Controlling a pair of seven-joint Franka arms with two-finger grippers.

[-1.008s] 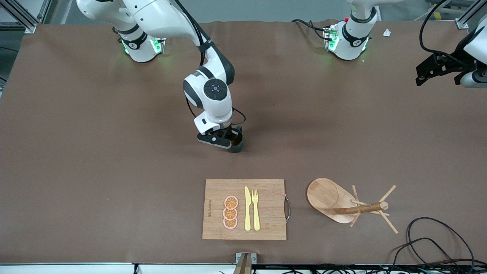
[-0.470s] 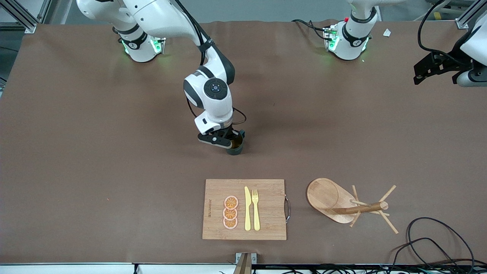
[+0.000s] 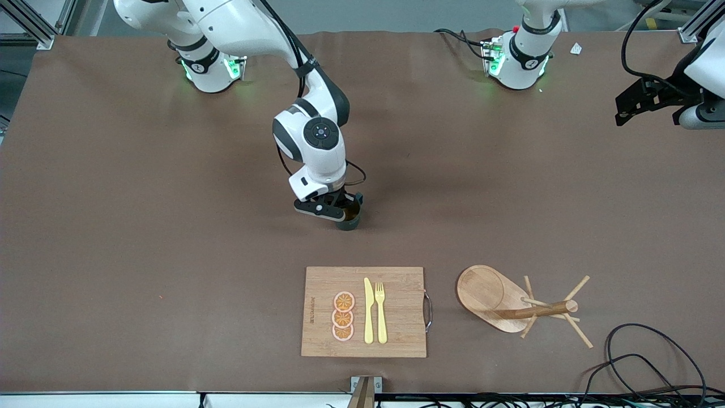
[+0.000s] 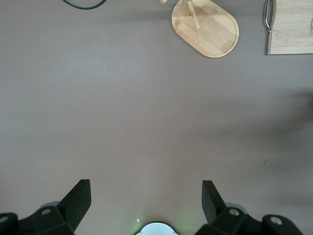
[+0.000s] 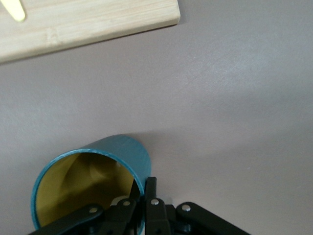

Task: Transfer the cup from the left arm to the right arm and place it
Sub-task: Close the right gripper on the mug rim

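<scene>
My right gripper (image 3: 344, 211) was pinched shut on the rim of the cup (image 3: 349, 218), one finger inside against the yellow lining and one outside on the teal wall; the cup sat near the middle of the table (image 3: 141, 226), farther from the front camera than the cutting board (image 3: 396, 306); whether its base touched the surface I could not tell. My left gripper (image 4: 146, 203) waited up in the air over the left arm's end of the table, fingers spread wide and holding nothing; the wooden stand (image 3: 498, 297) lay beside the board, toward that same end.
</scene>
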